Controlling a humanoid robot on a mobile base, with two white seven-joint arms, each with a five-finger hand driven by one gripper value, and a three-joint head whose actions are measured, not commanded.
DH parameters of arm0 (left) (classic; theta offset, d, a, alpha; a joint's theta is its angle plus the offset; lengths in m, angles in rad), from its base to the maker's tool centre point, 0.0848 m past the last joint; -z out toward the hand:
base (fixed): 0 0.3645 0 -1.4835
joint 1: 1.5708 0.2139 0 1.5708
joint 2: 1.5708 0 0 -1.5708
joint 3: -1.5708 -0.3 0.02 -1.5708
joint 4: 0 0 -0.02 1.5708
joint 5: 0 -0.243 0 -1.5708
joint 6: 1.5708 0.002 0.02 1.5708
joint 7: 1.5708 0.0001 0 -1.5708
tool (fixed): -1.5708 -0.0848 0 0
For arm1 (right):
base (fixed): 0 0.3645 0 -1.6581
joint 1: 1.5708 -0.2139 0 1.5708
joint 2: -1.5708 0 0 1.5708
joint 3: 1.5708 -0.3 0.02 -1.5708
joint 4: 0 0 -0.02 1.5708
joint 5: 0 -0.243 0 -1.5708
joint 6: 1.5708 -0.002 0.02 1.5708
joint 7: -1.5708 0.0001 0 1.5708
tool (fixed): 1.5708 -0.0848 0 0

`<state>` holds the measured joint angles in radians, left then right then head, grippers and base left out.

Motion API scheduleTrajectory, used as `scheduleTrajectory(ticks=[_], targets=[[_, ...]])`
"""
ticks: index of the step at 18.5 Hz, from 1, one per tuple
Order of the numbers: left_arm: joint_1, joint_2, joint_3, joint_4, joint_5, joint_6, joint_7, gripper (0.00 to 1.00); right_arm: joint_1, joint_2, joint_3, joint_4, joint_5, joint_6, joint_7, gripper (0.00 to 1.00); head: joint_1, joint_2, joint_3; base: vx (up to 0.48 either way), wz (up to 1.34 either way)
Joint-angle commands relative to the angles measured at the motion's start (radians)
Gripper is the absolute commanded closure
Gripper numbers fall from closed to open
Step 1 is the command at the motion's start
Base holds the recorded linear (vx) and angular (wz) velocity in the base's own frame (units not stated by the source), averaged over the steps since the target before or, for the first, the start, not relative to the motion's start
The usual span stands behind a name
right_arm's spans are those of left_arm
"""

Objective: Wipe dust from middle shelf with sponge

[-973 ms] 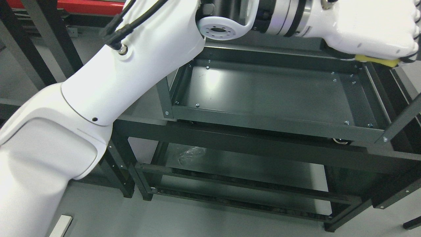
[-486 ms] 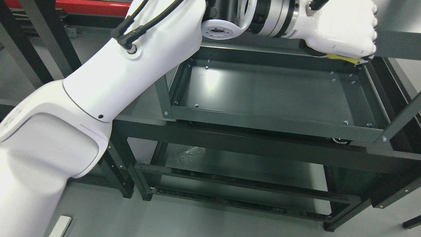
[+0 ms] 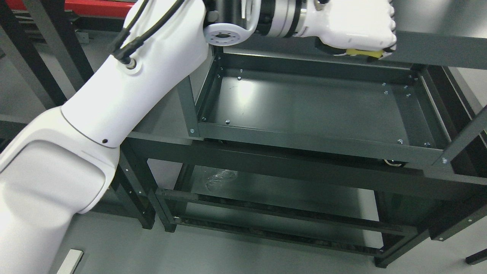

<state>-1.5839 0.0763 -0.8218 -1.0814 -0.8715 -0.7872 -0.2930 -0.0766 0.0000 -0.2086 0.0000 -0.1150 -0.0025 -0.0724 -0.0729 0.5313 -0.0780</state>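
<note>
My left arm reaches from the lower left across the top of the picture. Its white hand (image 3: pixel 357 28) is curled on a yellow sponge (image 3: pixel 363 52), of which only the lower edge shows under the fingers. Hand and sponge hover over the back rail of the dark metal middle shelf (image 3: pixel 304 102), near its right half, apart from the shelf's floor. The shelf tray is a shallow rectangular pan with screws along its rim. My right arm does not show.
A lower shelf (image 3: pixel 274 190) lies beneath, with a crumpled clear plastic scrap (image 3: pixel 218 179) on it. A dark horizontal bar (image 3: pixel 437 47) of the frame runs at the upper right, close to the hand. Black rack legs (image 3: pixel 57 49) stand at the left.
The left hand with the sponge has moved left, from the shelf's back right corner to above the back rail.
</note>
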Motion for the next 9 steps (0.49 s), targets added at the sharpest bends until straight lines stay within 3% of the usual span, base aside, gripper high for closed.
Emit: scheduleTrajectory(ticks=[1,9], targets=[[0.108,0.219,0.280,-0.149,0.003,0.002,-0.035,1.00,0.000,-0.017,0.000,-0.017,0.000,0.073,-0.001,0.00,0.0000,0.000,0.000,0.000,0.00],[0.268,0.401,0.524,-0.247,0.089,0.002,-0.100,1.00,0.000,-0.017,0.000,-0.017,0.000,0.073,0.000,0.00,0.0000,0.000,0.000,0.000,0.00]])
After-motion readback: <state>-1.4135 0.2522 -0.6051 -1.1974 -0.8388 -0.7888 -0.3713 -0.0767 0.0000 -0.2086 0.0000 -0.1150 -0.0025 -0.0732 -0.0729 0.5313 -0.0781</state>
